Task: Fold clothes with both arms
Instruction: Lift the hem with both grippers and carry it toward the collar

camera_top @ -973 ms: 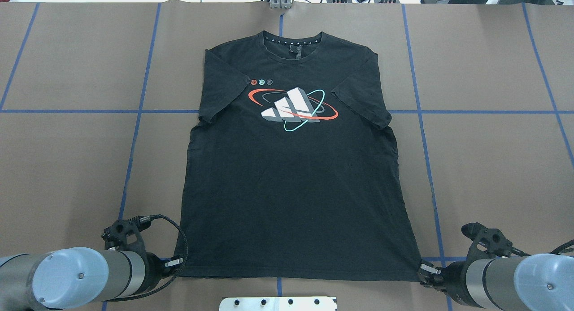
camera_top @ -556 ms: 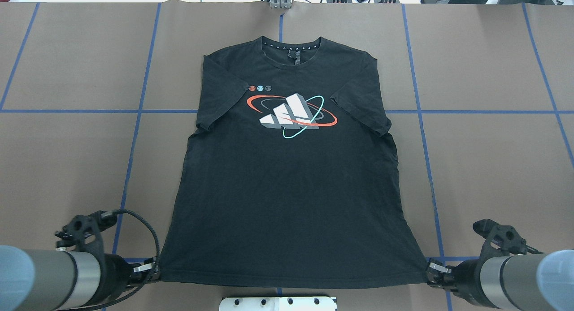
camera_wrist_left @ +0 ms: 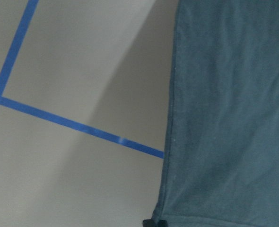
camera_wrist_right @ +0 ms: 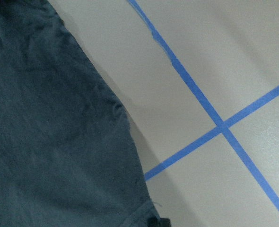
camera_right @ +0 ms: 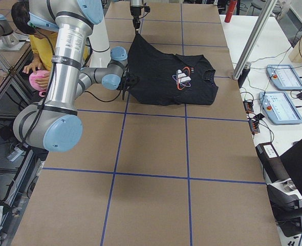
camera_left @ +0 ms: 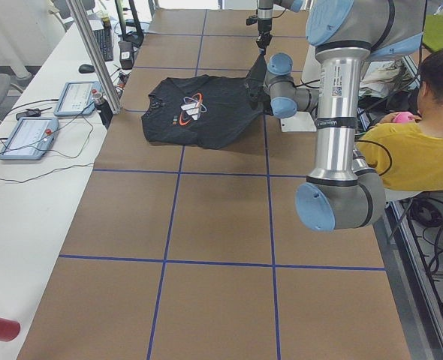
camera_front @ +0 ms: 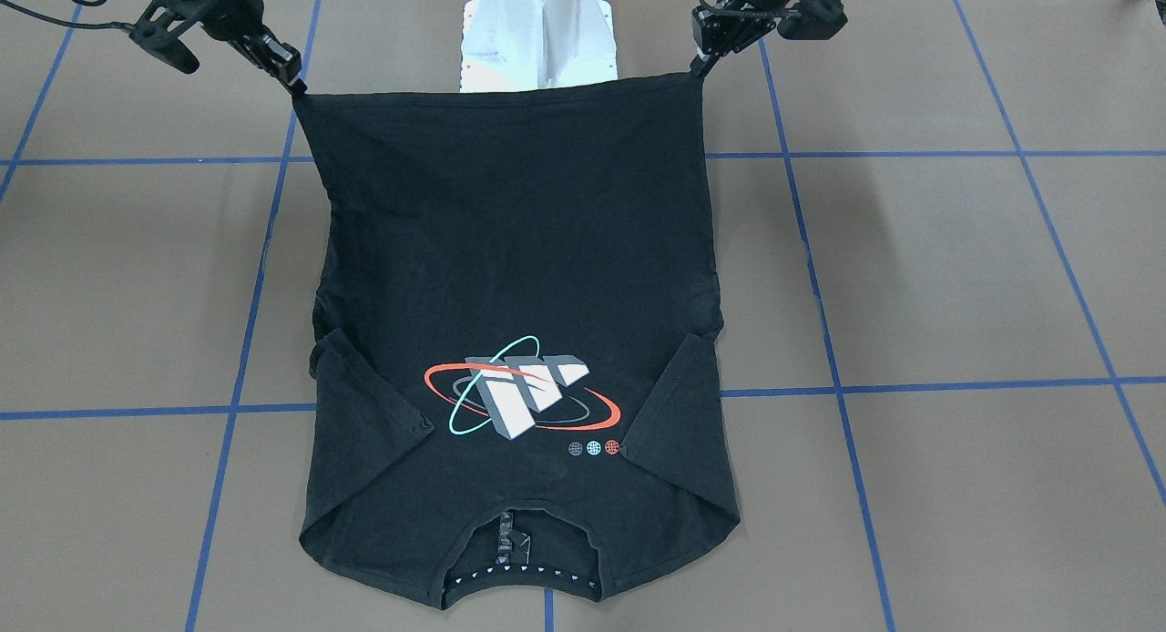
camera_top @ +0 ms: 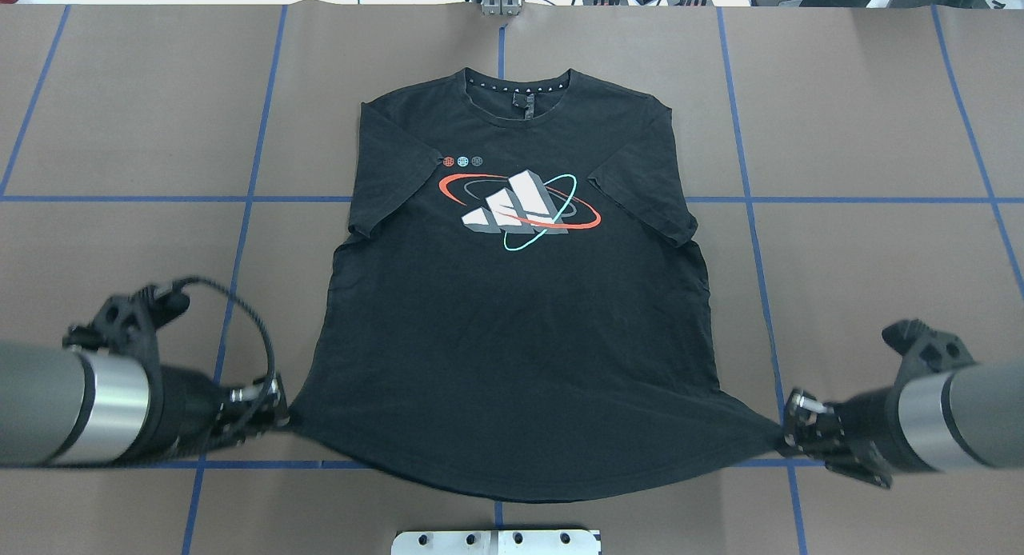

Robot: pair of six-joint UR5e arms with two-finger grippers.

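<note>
Left gripper (camera_top: 280, 403) and right gripper (camera_top: 788, 433) each pinch a T-shirt (camera_top: 512, 323) hem corner over the taped tabletop (camera_top: 880, 259); white pedestal (camera_front: 537, 31) between them, person (camera_left: 424, 150) seated behind.

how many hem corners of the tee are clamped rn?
2. Left tool pinches the hem corner of the T-shirt on the robot's left; right tool pinches the opposite corner.

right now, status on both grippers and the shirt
Left gripper shut on T-shirt hem corner. Right gripper shut on other corner. Hem corners up, hem sagging between them; collar end flat on table. Nothing seen in the way.
</note>
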